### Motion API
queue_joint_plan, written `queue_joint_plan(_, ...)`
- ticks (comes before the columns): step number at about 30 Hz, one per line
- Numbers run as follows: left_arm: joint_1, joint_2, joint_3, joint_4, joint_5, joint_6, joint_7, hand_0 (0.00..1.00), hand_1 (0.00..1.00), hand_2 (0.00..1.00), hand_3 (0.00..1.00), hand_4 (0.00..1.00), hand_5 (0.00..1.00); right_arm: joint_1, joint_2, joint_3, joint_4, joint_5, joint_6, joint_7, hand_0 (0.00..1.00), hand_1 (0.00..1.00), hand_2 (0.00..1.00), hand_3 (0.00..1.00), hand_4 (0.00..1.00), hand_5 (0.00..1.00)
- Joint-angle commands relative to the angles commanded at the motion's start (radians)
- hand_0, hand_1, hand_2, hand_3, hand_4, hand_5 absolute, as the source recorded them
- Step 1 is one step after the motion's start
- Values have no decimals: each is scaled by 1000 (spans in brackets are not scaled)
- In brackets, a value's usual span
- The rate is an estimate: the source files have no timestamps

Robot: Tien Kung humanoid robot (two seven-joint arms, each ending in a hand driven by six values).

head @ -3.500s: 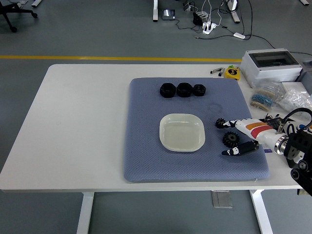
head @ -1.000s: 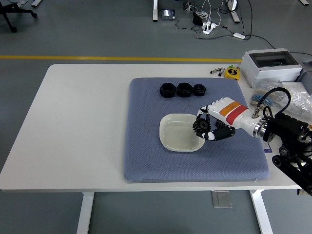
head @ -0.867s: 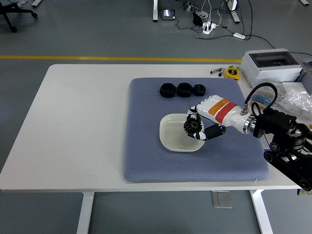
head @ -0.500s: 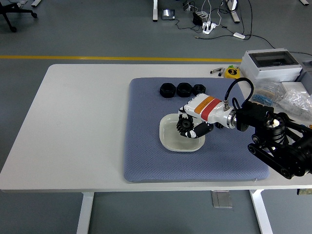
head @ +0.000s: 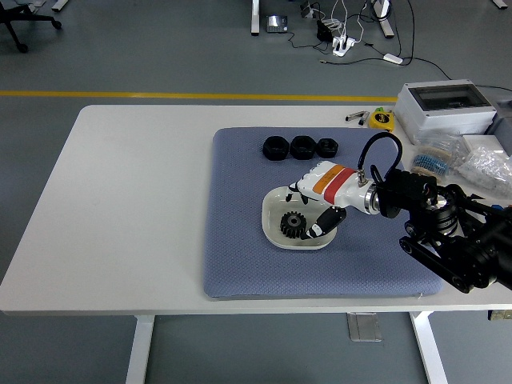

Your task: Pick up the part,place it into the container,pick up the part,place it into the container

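Observation:
A black gear [head: 294, 225] lies in the shallow white dish [head: 272, 208] in the middle of the blue-grey mat [head: 240, 240]. My right hand [head: 310, 210] hovers over the dish's right half, its fingers spread, thumb tip just right of the gear. The fingers do not close on the gear. Three black round parts [head: 302, 147] stand in a row at the mat's far edge. My forearm and wrist cover the mat to the right of the dish. The left arm is out of view.
A grey plastic box [head: 445, 108], a yellow tape measure [head: 382, 118] and bags of small parts [head: 472, 164] lie at the table's right back corner. The white table [head: 136, 200] stretches left of the mat.
My right hand carried the gear from the mat's right side leftward over the dish. The gear has gone down from the fingers into the dish and the fingers have opened.

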Motion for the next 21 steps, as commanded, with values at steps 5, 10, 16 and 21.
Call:
queue_joint_plan(5,1,0,-2,1,3,0,0,706,711,748,658,684,673,-6,-26,66,43,9,2,-2,61,197,590,837,998,596)
queue_joint_plan(10,-1,1,1,0,-1,0,-2,706,710,747,659,684,673,-7,-52,125,12,3,-17,-14,54,189,583,810,998,596)
queue_joint_plan(16,-4,1,3,1,-4,1,-3,706,711,748,660,684,673,-12,-71,120,-85,5,-18,-11,52,186,570,772,998,578)
queue_joint_plan(21,-2,-2,0,1,-2,1,-2,705,710,747,659,683,674,-32,-65,92,-173,39,-40,-13,54,183,541,707,998,559)
